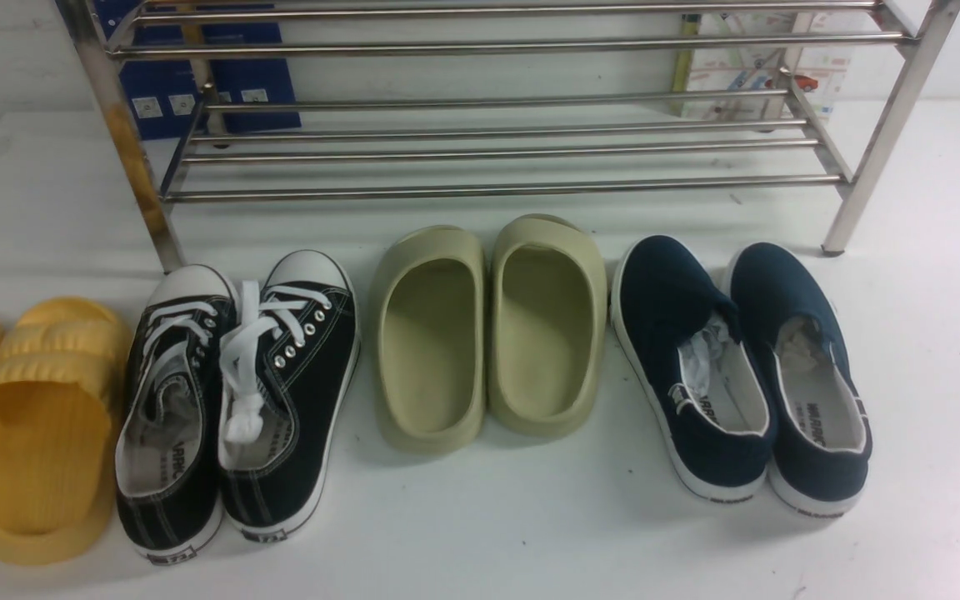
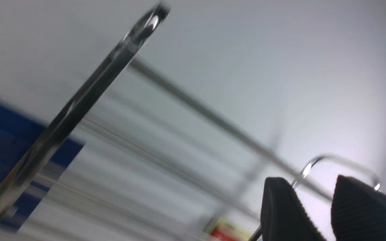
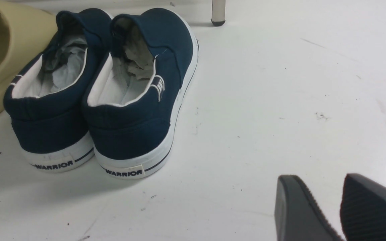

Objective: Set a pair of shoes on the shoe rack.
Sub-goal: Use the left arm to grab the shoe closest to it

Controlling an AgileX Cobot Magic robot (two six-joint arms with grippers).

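White surface (image 1: 530,542): black sneakers (image 1: 284,400), toes toward the shoe rack (image 1: 488,154), lie nearer the left gripper (image 2: 310,182) than the right gripper (image 3: 318,179); both gape empty.

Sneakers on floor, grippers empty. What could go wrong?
1. The black sneakers sit close between the yellow slides and olive clogs; a grasp may bump them.
2. Their white laces bunch across both shoes; lifting one might drag the other.
3. The shoe rack has spaced bars for shelves; a shoe could tip.
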